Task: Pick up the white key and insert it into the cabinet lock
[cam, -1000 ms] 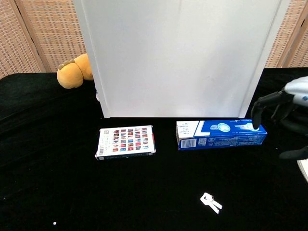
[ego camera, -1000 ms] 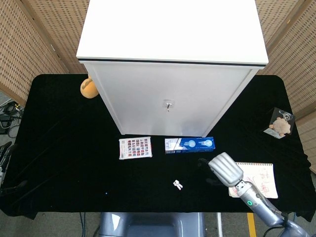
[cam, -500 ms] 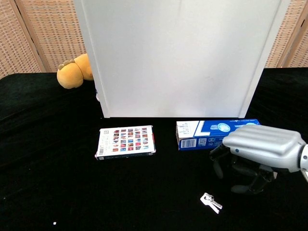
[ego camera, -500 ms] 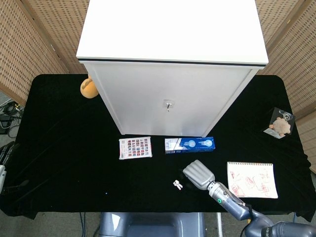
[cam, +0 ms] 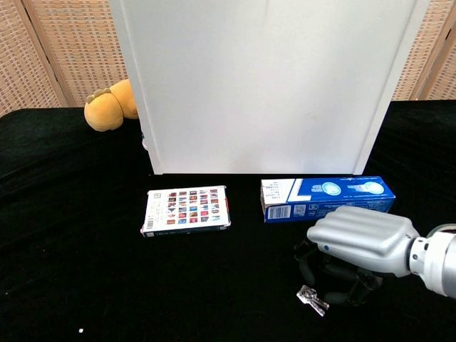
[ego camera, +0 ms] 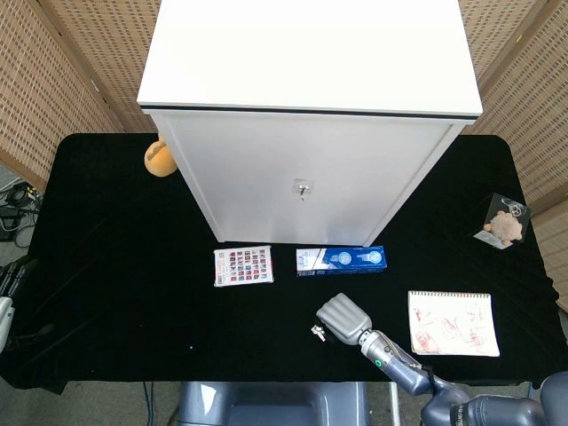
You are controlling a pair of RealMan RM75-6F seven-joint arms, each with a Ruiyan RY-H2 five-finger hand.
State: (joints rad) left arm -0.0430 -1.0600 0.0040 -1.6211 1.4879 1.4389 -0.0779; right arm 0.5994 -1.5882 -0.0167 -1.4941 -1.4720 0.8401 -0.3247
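The white key (ego camera: 317, 333) lies on the black tablecloth near the front edge, also seen as the key (cam: 312, 299) in the chest view. My right hand (ego camera: 344, 318) hovers palm down just right of it; in the chest view the right hand (cam: 360, 242) has its dark fingertips (cam: 308, 267) curved down right above the key, and no grip shows. The cabinet lock (ego camera: 303, 188) sits mid-front on the white cabinet (ego camera: 311, 133), with a small key hanging in it. My left hand (ego camera: 7, 288) barely shows at the left edge.
A blue toothpaste box (ego camera: 341, 260) and a card of coloured squares (ego camera: 242, 265) lie in front of the cabinet. A notepad (ego camera: 451, 322) sits right of my hand. An orange plush toy (ego camera: 159, 159) is beside the cabinet's left, a bagged toy (ego camera: 502, 223) far right.
My right hand has moved left and toward the front edge, from beside the notepad to just over the key, and lowered. The key has not moved.
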